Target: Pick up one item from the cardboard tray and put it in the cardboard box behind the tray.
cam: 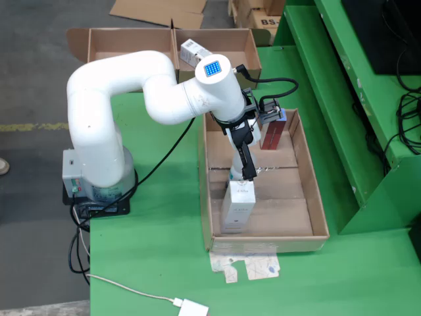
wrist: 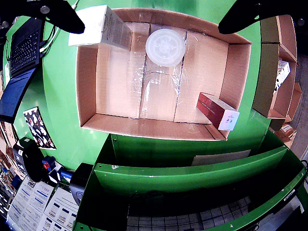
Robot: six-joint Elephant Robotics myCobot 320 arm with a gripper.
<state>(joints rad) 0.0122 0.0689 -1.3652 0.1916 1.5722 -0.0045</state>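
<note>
Tray [cam: 316, 197] sits right of the white arm in the fixed view, holding a white box [cam: 237, 207] near, a red box [cam: 273, 131] far. Gripper [cam: 248, 176] hangs over the middle, spread, empty.

Wrist view: black fingers [wrist: 62, 14] flank a white lid [wrist: 165, 46]. Lower straight, centred on it, before closing.

The arm [cam: 125, 85] is glossy white with a blue square display [cam: 212, 68]; its black tool [cam: 248, 172] hangs over a plain brown cardboard tray [wrist: 89, 86]. The worktop [cam: 151, 263] is bright green. Beneath the tool stands a white carton [cam: 238, 207]; beyond it, a dark red carton [wrist: 217, 110] with a white end, and nearby a translucent white lid [wrist: 165, 47].
</note>
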